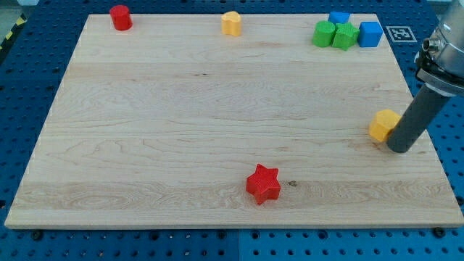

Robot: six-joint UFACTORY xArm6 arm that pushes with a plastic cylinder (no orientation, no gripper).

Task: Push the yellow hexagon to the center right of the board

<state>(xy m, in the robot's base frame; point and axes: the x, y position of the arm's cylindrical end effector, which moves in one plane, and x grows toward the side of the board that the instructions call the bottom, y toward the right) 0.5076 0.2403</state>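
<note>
Arm pose: the arm is entering from the view's upper right, its grey metal collar [442, 58] showing at the right edge, and the dark rod [419, 112] is slanting down and to the view's left toward the board.
My tip [398, 148]: it is sitting on the wooden board [217, 130] near the right edge, about halfway down, touching or just beside the right side of the yellow hexagon [383, 125].
Pincer state: the arm is carrying no pincer at all, only the plain rod, so nothing is being opened, closed or held.
Task block: the yellow hexagon is lying at the board's center right, close to the right edge, well apart from every other block.
Yellow count: two are showing, the hexagon by my tip and a second yellow block [231, 23] at the top edge near the middle; its shape is not reading clearly.
Red count: two are showing, a red cylinder [120, 17] at the top left and a red star [263, 184] near the bottom edge, a little right of middle.
Green count: two are showing at the top right, a green block [324, 33] and a green star-like block [345, 35] touching it on its right.
Blue count: two are showing at the top right, a blue cube [370, 34] just right of the green pair and a blue block [338, 17] behind them at the board's top edge.
Surroundings: the board is lying on a blue perforated table [29, 87], with a printed marker tag [399, 32] off the top right corner.
</note>
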